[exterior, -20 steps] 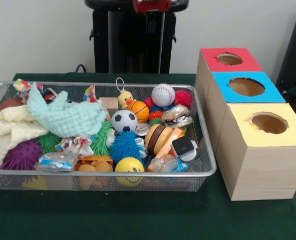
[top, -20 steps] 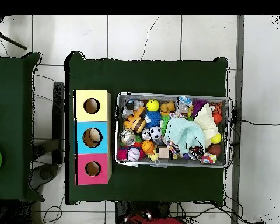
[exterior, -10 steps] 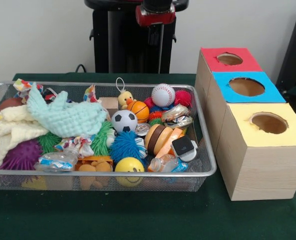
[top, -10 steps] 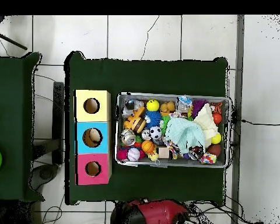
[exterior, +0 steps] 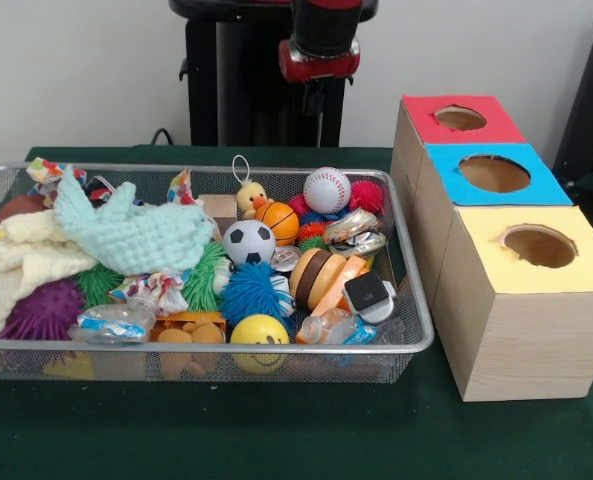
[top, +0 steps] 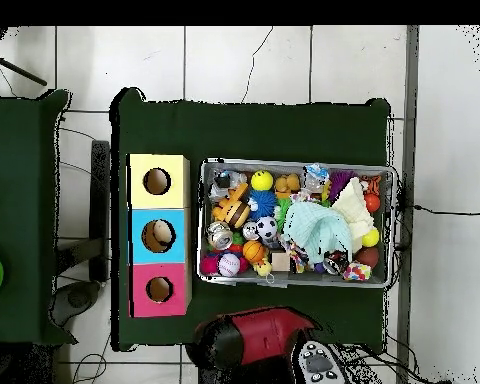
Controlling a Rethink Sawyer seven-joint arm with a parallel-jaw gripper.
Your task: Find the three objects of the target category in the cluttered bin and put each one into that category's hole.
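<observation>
A wire mesh bin (exterior: 416, 300) (top: 296, 163) holds a heap of toys. Among them are a baseball (exterior: 327, 189) (top: 229, 264), a small basketball (exterior: 277, 221) (top: 253, 250), a soccer ball (exterior: 249, 242) (top: 267, 228) and a yellow smiley ball (exterior: 259, 340). Beside the bin stand three wooden boxes with round holes: red (exterior: 463, 120) (top: 159, 290), blue (exterior: 494, 175) (top: 157, 236) and yellow (exterior: 539, 248) (top: 157, 181). My gripper (exterior: 314, 105) (top: 319, 365) hangs behind the bin's far side, high above the table and apart from everything. Its state does not show against the dark pedestal.
Pale cloths (exterior: 126, 235), spiky rubber balls (exterior: 251, 290), a toy duck (exterior: 249, 197), wrapped packets (exterior: 116, 320) and a wooden block (exterior: 218, 208) crowd the bin. A second green table (top: 19, 215) stands beyond the boxes in the overhead view. Green cloth lies bare in front of the bin.
The arm has swung out from the pedestal and come lower, so its red wrist and gripper now show. Nothing in the bin or boxes has moved.
</observation>
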